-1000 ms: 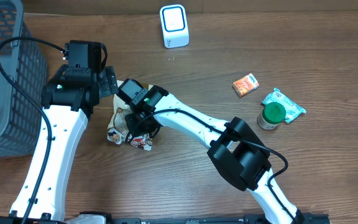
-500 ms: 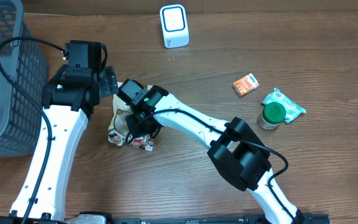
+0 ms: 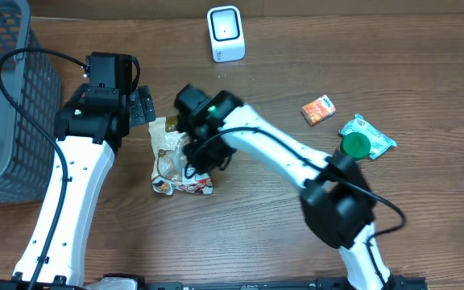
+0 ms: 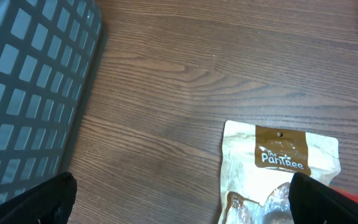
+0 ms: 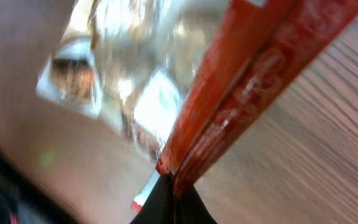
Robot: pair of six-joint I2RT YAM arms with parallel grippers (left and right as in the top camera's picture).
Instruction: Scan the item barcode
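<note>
Right hand [image 3: 196, 163] is clamped shut on a thin red packet above the snack bag [image 3: 167, 145]; its wrist cam shows that packet pinched right at the fingertips. The bag's lying on the counter [image 3: 240, 242], well short of the scanner [image 3: 225, 32], below and left of it. My guess is the edge pinch keeps the printed faces uncovered so the barcode can be shown to the scanner. Left hand [image 3: 141, 106] sits wide open and empty, left of the scanner by the bag's top edge, probably just keeping clear.
</note>
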